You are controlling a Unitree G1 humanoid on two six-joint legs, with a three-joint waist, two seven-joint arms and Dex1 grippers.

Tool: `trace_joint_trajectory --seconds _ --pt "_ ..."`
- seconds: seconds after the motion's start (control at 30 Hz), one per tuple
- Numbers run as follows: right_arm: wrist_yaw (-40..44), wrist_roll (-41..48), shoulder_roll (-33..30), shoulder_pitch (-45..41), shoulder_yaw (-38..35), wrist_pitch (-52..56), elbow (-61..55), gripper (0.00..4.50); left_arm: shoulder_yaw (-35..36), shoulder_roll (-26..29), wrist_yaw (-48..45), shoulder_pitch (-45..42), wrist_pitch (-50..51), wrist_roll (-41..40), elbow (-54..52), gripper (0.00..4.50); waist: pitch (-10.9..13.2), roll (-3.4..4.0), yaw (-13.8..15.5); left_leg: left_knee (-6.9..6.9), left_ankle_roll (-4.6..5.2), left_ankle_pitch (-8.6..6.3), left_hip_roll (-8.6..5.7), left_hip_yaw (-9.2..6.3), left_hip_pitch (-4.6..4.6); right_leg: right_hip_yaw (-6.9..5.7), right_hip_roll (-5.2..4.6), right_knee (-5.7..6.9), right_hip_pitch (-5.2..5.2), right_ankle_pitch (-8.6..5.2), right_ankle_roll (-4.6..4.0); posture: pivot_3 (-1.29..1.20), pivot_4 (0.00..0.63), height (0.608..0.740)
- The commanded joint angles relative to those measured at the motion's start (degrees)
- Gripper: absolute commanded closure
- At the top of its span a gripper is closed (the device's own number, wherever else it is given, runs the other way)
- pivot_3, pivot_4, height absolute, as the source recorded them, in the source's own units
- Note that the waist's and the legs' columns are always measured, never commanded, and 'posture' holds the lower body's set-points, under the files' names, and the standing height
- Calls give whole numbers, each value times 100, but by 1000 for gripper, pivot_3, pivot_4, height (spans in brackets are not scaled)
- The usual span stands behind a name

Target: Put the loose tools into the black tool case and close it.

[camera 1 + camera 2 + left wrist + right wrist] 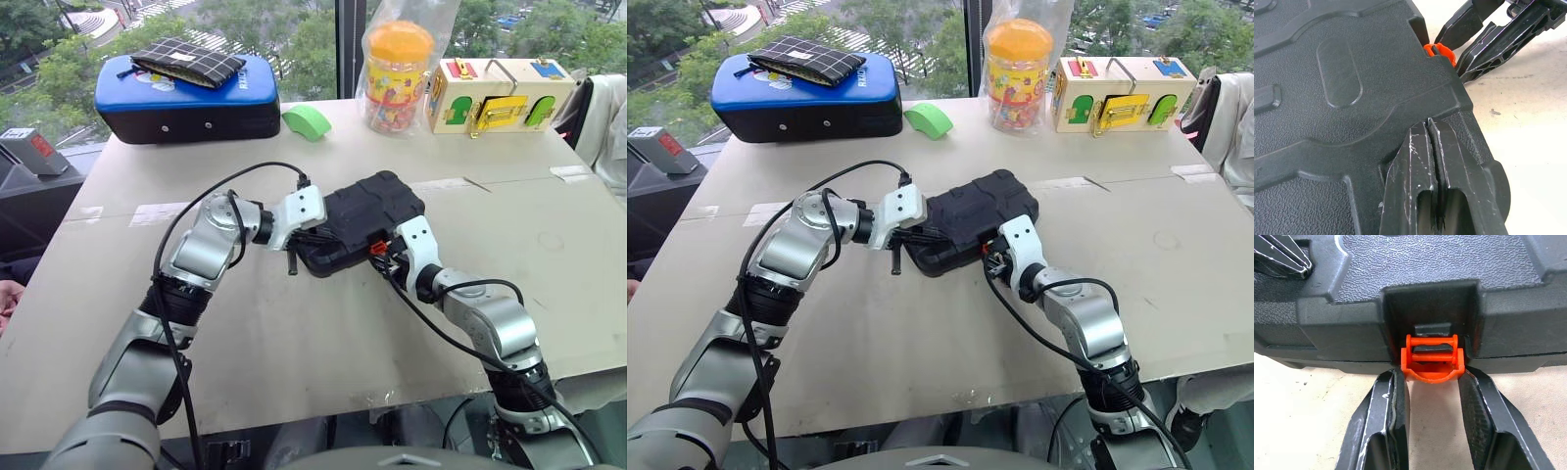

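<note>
The black tool case [362,211] lies shut on the table [294,333], its lid down. My left gripper [1428,125] is shut, its fingertips resting on the lid near the front corner; it also appears in the left eye view [312,238]. At the case's front edge my right gripper [1432,376] has one finger on each side of the small orange latch [1432,357], pinching its lower loop. The right gripper [384,251] reaches in from the near right. The loose tools are out of view.
At the table's far side stand a blue rounded case [186,103] with a checked pouch [186,61] on top, a green object [307,120], a bagged jar of toys [395,73] and a yellow wooden latch box [495,98]. A person's hand [8,294] shows at the left edge.
</note>
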Motion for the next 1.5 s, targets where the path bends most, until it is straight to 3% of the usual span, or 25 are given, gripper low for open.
trace_joint_trajectory --seconds 0.03,0.7,1.5 --pt "4 19 24 -146 -9 -152 -291 3642 -330 31 -96 236 131 183 172 4500 0 0 0 0 0 0 0 0 0 0 0 0 0 0 0 0 150 740" --pt "-10 -38 -466 -202 242 512 -950 3643 -376 5 -34 352 188 189 -15 4500 1 2 19 -11 -1 0 0 -2 -3 -3 -3 -12 -1 -1 1 0 150 740" --pt "18 103 -396 -591 141 1102 -1210 3644 -383 -2 11 385 260 185 -89 4500 1 2 17 -11 -2 0 0 -2 -4 -3 -3 -13 -2 -1 1 0 150 740"
